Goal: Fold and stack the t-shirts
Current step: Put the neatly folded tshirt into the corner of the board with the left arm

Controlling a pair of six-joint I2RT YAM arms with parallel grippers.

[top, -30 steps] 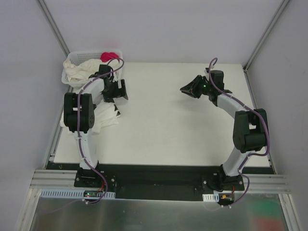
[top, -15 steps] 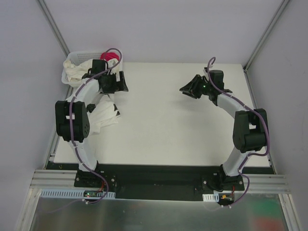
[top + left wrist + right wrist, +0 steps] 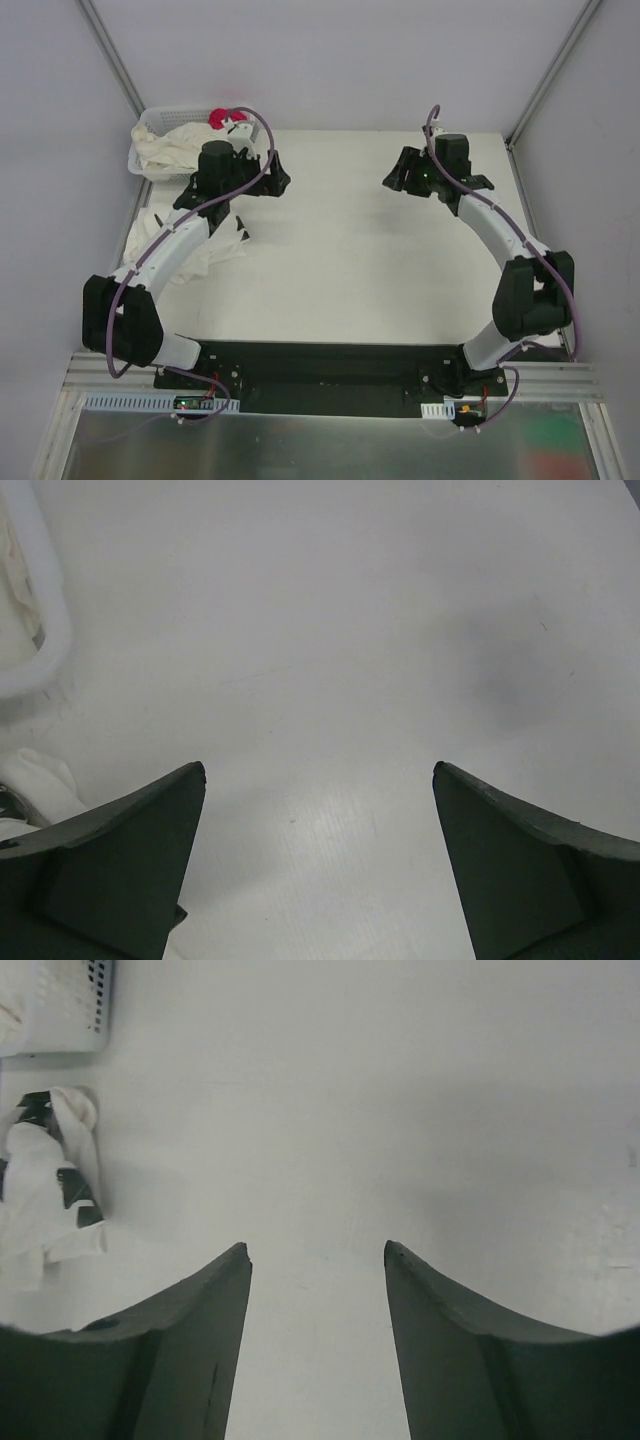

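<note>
Left gripper [image 3: 320, 770]: spread wide, empty, over your white tabletop [image 3: 350, 630].
Right gripper [image 3: 318, 1247]: parted, holding nothing.
Crumpled white cotton t-shirts [image 3: 215, 253]: heaped at the tabletop's left edge.

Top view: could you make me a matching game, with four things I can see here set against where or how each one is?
Things:
1. basket
2. pink-red cloth
3. crumpled t-shirt
4. left end effector

Place or state:
A. open, above bare table
B. in the far left corner
C. at the basket's far edge
D. lying on the table's left side

Pairs: 1-B, 2-C, 3-D, 4-A
</note>
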